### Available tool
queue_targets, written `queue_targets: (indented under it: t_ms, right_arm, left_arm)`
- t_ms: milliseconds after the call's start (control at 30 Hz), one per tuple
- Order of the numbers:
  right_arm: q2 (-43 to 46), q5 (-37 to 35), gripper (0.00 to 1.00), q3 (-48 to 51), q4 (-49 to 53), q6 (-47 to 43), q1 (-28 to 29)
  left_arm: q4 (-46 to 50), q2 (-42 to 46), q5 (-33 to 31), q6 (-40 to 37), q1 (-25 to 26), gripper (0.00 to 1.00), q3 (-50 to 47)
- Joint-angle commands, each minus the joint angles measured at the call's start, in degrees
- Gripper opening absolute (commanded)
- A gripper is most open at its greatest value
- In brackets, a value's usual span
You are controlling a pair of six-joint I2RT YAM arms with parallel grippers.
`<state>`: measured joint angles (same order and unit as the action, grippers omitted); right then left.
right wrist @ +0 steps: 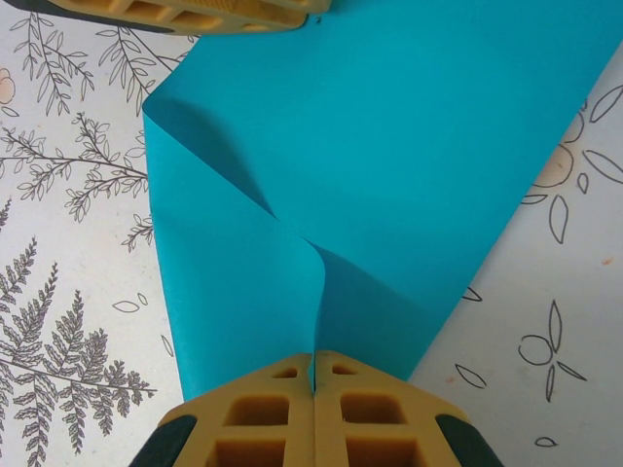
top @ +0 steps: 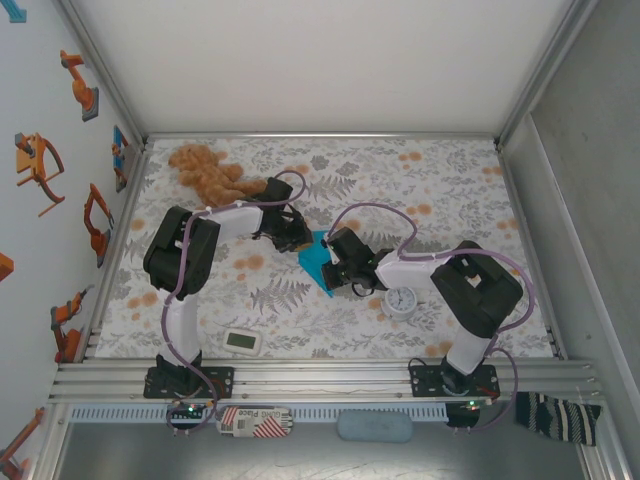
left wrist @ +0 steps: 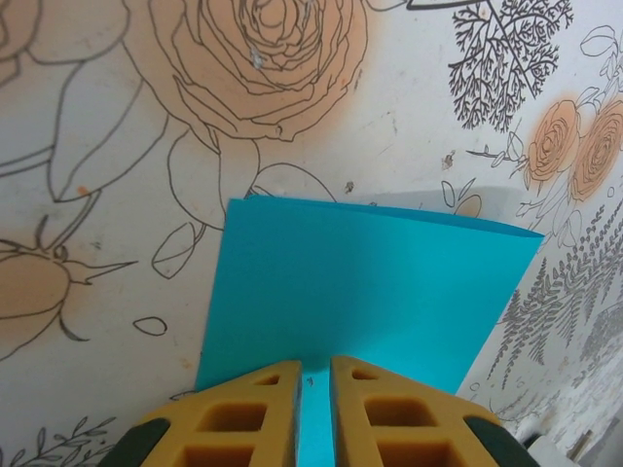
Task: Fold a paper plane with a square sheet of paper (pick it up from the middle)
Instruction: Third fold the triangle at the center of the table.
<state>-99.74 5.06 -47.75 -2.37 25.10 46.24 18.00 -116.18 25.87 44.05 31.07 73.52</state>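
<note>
Your right gripper (right wrist: 312,375) was pinched fully shut on the square sheet of paper (top: 320,262), which lay folded near the middle of the table (top: 450,180), its long axis slanting toward the near edge. Your left gripper (left wrist: 312,381) met the sheet's opposite end, jaws a narrow slit apart with paper between them; whether they gripped it, you couldn't tell.

- Turquoise sheet of paper (top: 318,262) lies mid-surface (top: 450,190), between both tools.
- Teddy bear (top: 205,172) near the far left corner.
- White clock (top: 401,300) and white gadget (top: 243,342) toward the near edge.
</note>
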Motion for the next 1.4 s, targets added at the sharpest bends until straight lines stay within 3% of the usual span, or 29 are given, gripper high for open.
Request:
queue_targets:
  t_ms: [0,267,533,1367]
  right_arm:
    - [-1.07,-0.93,0.00,0.02,0.52,0.73,-0.36]
    - [-1.33,-0.60,0.00,0.02,0.11,0.82,-0.38]
    - [-1.58,-0.44,0.00,0.11,0.00,0.87,-0.36]
    - [-1.56,-0.58,0.00,-0.15,0.52,0.59,-0.44]
  left_arm:
    - [2.37,5.25,-0.88,-0.65,-0.47,0.21,0.36]
    - [-6.68,14.97,1.07,6.06,1.27,0.26,-10.90]
    - [-11.92,15.06,2.17,11.61,5.38,0.18,-17.55]
    - [-8.01,9.48,0.32,9.32,5.95,0.13,-16.31]
